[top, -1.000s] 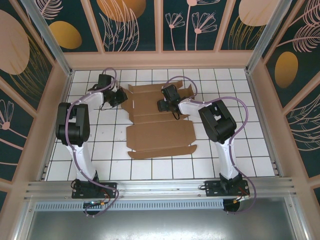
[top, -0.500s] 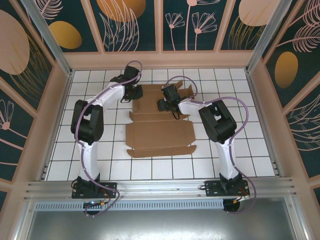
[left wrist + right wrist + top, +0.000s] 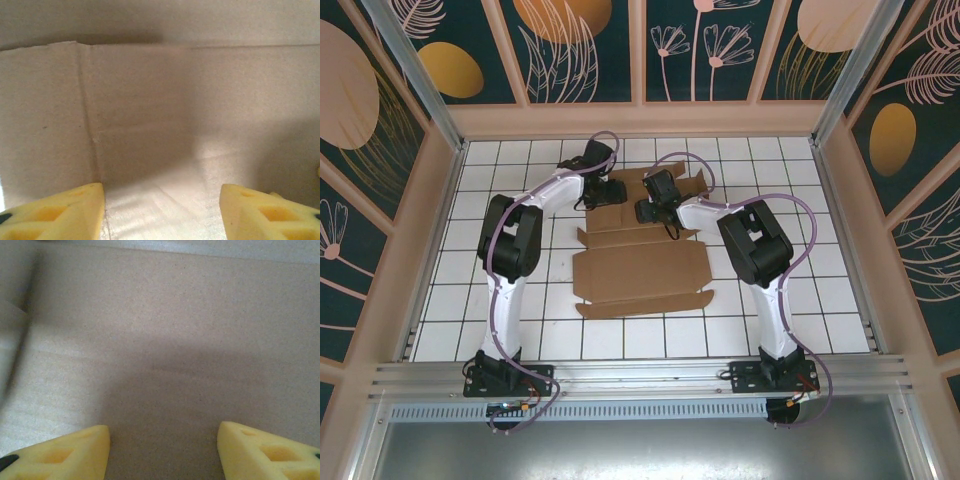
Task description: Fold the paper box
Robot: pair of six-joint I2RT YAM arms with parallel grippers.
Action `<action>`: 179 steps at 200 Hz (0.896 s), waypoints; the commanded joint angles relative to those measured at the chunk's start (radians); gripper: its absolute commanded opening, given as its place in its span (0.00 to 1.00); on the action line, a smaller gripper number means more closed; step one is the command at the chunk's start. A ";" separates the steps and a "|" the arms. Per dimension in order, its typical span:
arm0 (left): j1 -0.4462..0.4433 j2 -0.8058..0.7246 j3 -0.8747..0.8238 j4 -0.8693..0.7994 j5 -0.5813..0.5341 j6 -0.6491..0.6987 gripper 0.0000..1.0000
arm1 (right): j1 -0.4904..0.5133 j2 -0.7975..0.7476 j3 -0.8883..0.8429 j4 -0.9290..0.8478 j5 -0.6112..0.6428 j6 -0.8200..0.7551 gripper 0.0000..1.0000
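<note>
**Left arm** (image 3: 515, 245). The base is bolted at the near left edge of the table (image 3: 820, 300). The arm rises to a bent elbow, and the forearm then reaches far and right to the far-left part of the box (image 3: 640, 272).

**Left fingers** (image 3: 603, 190). They point down at the box's far panel. In the left wrist view the left fingers (image 3: 55, 212) stand well apart, released, with nothing between them. Cardboard lies close beyond them. A crease (image 3: 87, 125) runs near to far just inside the left-hand finger.

**Box.** It is a brown die-cut sheet lying mid-table between the two arms. The near panel lies flat and uncovered, with small flaps (image 3: 705, 297) at its ends. The far panel sits under both sets of fingers.

**Right arm** (image 3: 755, 245). The base is at the near right edge. The elbow is bent over the table to the right of the box, and the forearm reaches left to the middle of the far panel.

**Right fingers** (image 3: 648, 210). In the right wrist view the right fingers (image 3: 265, 452) are spread and released, gripping nothing. Plain cardboard lies beyond them.

**Limits of view.**
- Both wrist views cut the fingers off at the bottom edge.
- Contact between fingertips and cardboard cannot be determined.
- In the top view the wrists and cables hide parts of the far panel.
- Whether the far panel lies flat or is raised cannot be determined.
</note>
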 commanded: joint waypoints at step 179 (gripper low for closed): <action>0.128 -0.220 -0.187 0.130 0.121 -0.058 0.66 | -0.001 0.033 -0.088 -0.213 -0.078 0.062 0.60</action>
